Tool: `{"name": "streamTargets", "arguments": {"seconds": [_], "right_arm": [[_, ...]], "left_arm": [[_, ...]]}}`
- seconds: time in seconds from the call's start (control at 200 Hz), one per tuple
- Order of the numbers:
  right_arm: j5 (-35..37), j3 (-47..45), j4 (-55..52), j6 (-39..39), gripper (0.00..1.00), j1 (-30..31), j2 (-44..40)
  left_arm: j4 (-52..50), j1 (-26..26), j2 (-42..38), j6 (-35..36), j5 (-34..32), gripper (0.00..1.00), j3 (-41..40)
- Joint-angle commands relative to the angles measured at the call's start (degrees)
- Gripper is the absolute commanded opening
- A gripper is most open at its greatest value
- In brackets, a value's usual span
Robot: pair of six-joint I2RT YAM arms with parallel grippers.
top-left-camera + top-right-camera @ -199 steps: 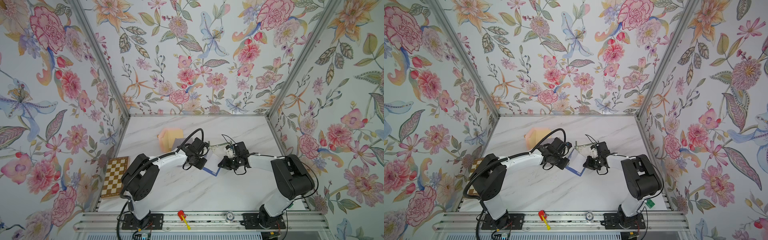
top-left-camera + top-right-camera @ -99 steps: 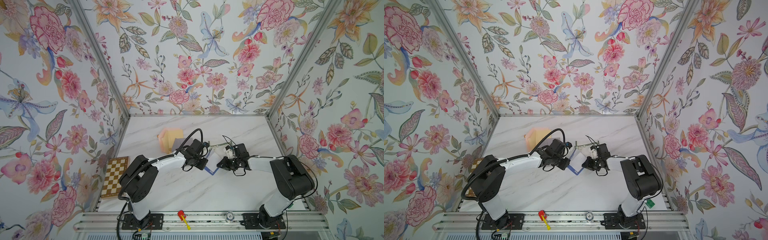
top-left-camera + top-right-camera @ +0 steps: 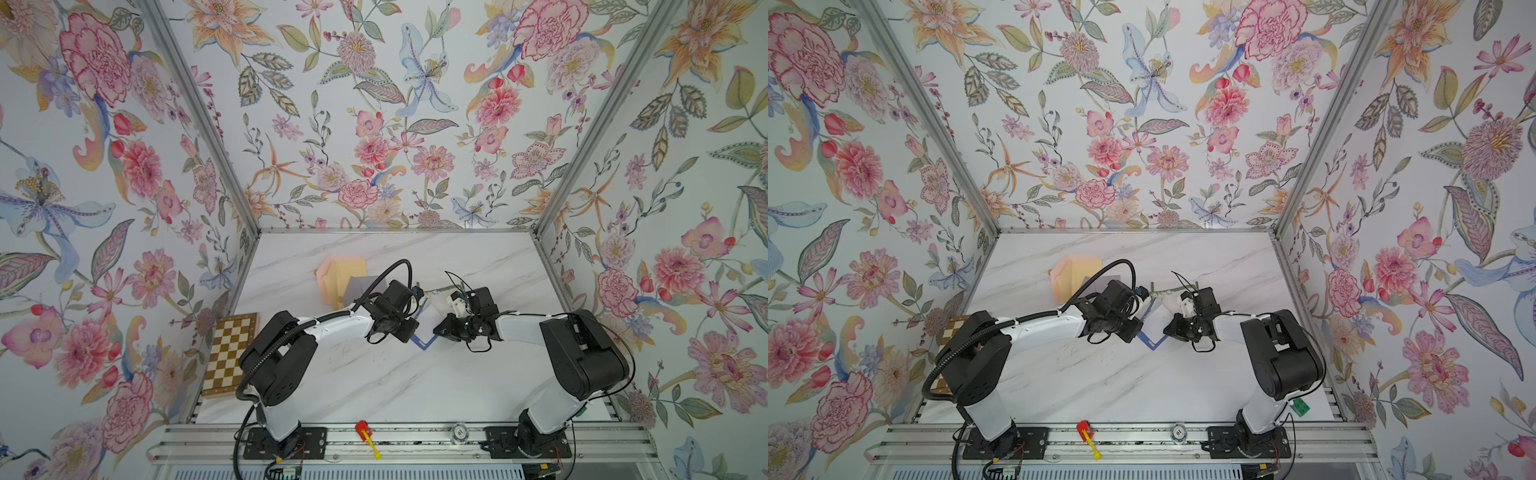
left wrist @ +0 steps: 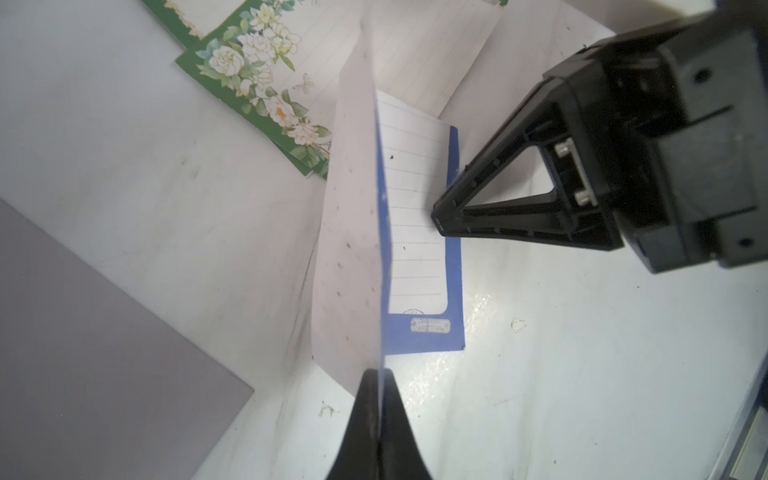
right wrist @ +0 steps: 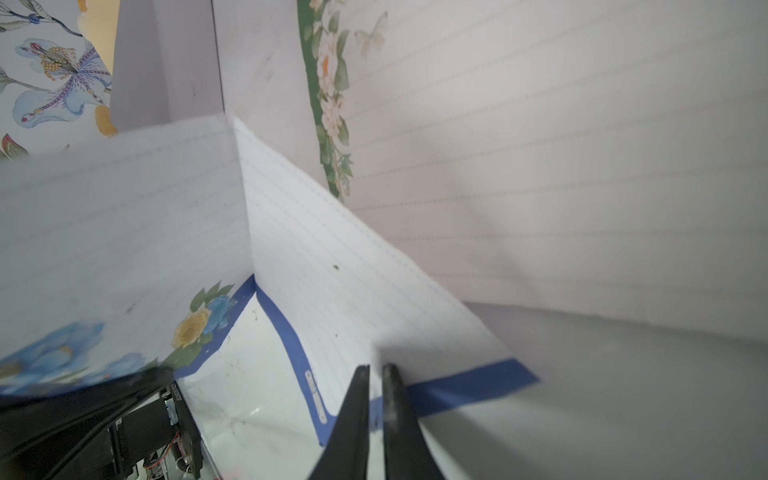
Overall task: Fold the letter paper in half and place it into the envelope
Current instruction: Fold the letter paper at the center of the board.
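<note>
The letter paper (image 4: 415, 232), a lined sheet with a blue border, is sitting near the middle of the tabletop (image 3: 374, 382), right between the two arms. It is bending along a crease, with one half lying flat while the other half is standing up nearly on edge. The left hand (image 4: 379, 376) is clenching the free blue edge of the raised half, its fingers pressed tight together on the paper. The right hand (image 5: 376, 368) is reaching in low from the opposite side, its fingers drawn almost together with only a slit showing between them. Their tips are resting on the blue border of the flat half; whether they are pinching that edge or only pressing on it, I cannot tell. In the right wrist view, blue and yellow flowers are showing on the inner face of the raised half. Just beside the sheet, green-bordered sheets (image 4: 257, 95) printed with white flowers are lying flat. Beyond the left hand, a peach envelope (image 3: 336, 272) is lying on the tabletop with a grey card (image 3: 358, 286) overlapping its near corner. A chessboard (image 3: 230, 353) is lying at the tabletop's left edge.
</note>
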Motion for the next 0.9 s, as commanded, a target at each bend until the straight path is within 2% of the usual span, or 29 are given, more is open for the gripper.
{"name": "streamTargets", "arguments": {"seconds": [0.0,0.39,0.505,0.716,0.896], "right_arm": [[1.44,-1.63,-5.06,-0.21,0.12,0.66,1.91],[0.34,-1.75,-4.51,-0.05,0.12,0.61,2.61],[-0.39,-2.16,-3.35,0.78,0.12,0.53,2.35],[-1.88,-3.39,0.38,3.1,0.12,0.56,2.48],[-2.6,-5.44,4.12,4.67,0.12,0.71,1.89]], "left_arm": [[-0.75,-0.61,-0.64,2.94,-4.21,0.05,-0.85],[9.52,-2.7,-5.12,10.96,-3.82,0.05,-7.96],[9.35,-2.71,-5.25,10.18,-4.77,0.05,-8.0],[9.72,-2.72,-2.07,7.97,-1.75,0.04,-6.21],[9.3,-2.77,0.43,8.05,-1.94,0.04,-5.6]]}}
